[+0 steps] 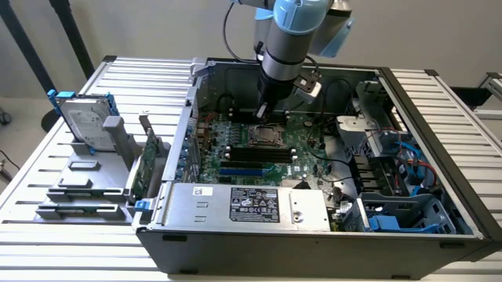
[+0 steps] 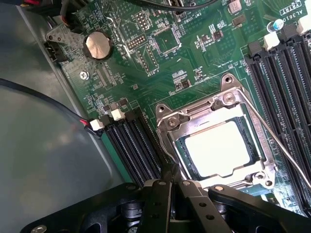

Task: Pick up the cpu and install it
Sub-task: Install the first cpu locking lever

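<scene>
The cpu point(image 2: 219, 148) (silver lid, glaring) lies flat, seated in its socket frame point(image 2: 167, 127).

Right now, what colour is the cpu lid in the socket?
Silver-grey, glaring bright; the cpu shows best in the wrist view.

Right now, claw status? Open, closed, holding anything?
Claw: closed, holding nothing visible, fingertips at the edge of the socket frame where the cpu sits.
</scene>
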Available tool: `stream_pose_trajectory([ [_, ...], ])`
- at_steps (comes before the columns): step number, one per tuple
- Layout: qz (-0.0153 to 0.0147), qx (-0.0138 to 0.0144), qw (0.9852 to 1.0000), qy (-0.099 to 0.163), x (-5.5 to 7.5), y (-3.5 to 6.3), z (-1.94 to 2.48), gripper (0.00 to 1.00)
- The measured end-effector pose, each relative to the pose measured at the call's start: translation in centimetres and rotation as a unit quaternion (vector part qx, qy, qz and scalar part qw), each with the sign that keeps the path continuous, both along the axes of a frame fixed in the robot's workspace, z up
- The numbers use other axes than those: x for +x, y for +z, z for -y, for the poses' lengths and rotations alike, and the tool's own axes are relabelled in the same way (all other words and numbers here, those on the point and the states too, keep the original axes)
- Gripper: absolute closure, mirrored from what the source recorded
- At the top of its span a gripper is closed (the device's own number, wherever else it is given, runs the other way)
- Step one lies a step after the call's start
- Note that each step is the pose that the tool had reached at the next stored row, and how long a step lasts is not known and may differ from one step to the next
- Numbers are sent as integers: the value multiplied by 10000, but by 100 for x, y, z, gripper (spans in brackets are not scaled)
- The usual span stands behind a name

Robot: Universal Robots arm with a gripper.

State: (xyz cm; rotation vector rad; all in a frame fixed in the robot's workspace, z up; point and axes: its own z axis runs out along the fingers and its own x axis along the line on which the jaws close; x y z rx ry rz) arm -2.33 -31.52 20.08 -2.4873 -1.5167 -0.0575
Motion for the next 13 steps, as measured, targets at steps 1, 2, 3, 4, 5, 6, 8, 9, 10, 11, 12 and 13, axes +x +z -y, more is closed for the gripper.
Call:
stream_pose_trajectory([
  [1, 0, 0, 10000, 0, 6, 0, 0, 89],
  [2, 0, 0, 10000, 1, 12, -1, 0, 89],
  [3, 0, 0, 10000, 1, 18, -1, 0, 89],
  [4, 0, 0, 10000, 2, 25, -2, 0, 89],
  [5, 0, 0, 10000, 2, 31, -2, 0, 89],
  [6, 0, 0, 10000, 3, 37, -3, 0, 89],
  [8, 0, 0, 10000, 4, 49, -3, 0, 89],
  [9, 0, 0, 10000, 4, 55, -3, 0, 89],
  [10, 0, 0, 10000, 4, 60, -4, 0, 89],
  [11, 0, 0, 10000, 4, 64, -4, 0, 89],
  [12, 0, 0, 10000, 4, 69, -4, 0, 89],
  [13, 0, 0, 10000, 4, 73, -4, 0, 89],
])
